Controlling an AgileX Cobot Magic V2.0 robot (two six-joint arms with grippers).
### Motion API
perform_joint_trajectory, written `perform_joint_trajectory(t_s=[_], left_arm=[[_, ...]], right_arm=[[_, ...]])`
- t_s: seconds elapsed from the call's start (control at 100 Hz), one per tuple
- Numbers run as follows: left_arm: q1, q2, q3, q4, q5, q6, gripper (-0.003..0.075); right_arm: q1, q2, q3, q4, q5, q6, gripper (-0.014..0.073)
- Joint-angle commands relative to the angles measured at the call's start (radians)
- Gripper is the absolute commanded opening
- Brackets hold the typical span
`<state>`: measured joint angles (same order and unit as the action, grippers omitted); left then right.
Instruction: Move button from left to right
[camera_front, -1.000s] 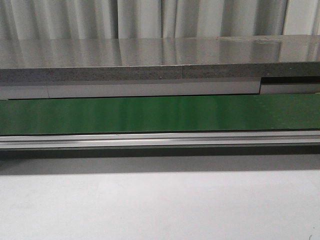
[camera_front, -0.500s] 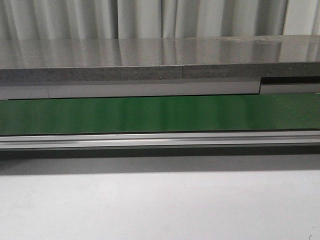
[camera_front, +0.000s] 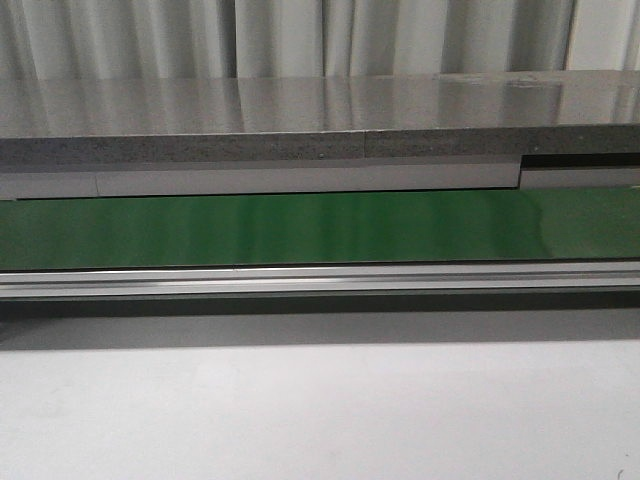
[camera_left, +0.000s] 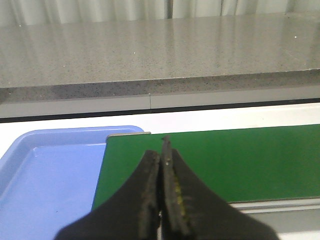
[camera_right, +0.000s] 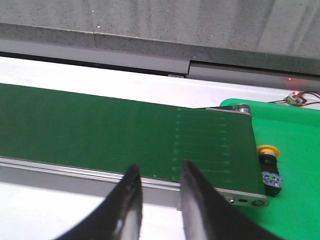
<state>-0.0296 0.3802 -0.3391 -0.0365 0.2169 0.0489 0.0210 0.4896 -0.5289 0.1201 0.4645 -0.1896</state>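
Observation:
The button (camera_right: 269, 161), with a yellow mushroom cap and a black body, lies on a bright green surface (camera_right: 295, 150) just past the end of the dark green conveyor belt (camera_right: 125, 135); it shows only in the right wrist view. My right gripper (camera_right: 160, 172) is open and empty, hovering over the belt's near rail, well to one side of the button. My left gripper (camera_left: 163, 150) is shut with nothing between its fingers, over the other end of the belt (camera_left: 225, 160) beside a blue tray (camera_left: 50, 175). Neither gripper shows in the front view.
The belt (camera_front: 320, 228) runs across the front view with an aluminium rail (camera_front: 320, 280) before it and a grey stone counter (camera_front: 320, 120) behind. A white tabletop (camera_front: 320, 410) lies in front. The blue tray holds nothing visible. A small circuit board with wires (camera_right: 297, 99) sits beyond the green surface.

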Motion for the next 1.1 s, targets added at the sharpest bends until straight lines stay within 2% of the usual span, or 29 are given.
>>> perform_joint_trajectory(t_s=[0.0,0.11,0.92,1.09], left_arm=[[-0.008,0.007,-0.026,-0.010,-0.079,-0.002,-0.0020],[-0.008,0.007,-0.026,-0.010,-0.079,-0.002,-0.0020],[-0.008,0.007,-0.026,-0.010,-0.079,-0.002,-0.0020],[-0.008,0.007,-0.026,-0.010,-0.079,-0.002,-0.0020]], right_arm=[[0.001,-0.015,-0.025,0.009,-0.054,-0.001,0.0062],[0.001,-0.015,-0.025,0.009,-0.054,-0.001,-0.0071],[0.001,-0.015,-0.025,0.009,-0.055,-0.001,-0.0067],[0.001,-0.015,0.016,0.008,-0.121,-0.001,-0.0067]])
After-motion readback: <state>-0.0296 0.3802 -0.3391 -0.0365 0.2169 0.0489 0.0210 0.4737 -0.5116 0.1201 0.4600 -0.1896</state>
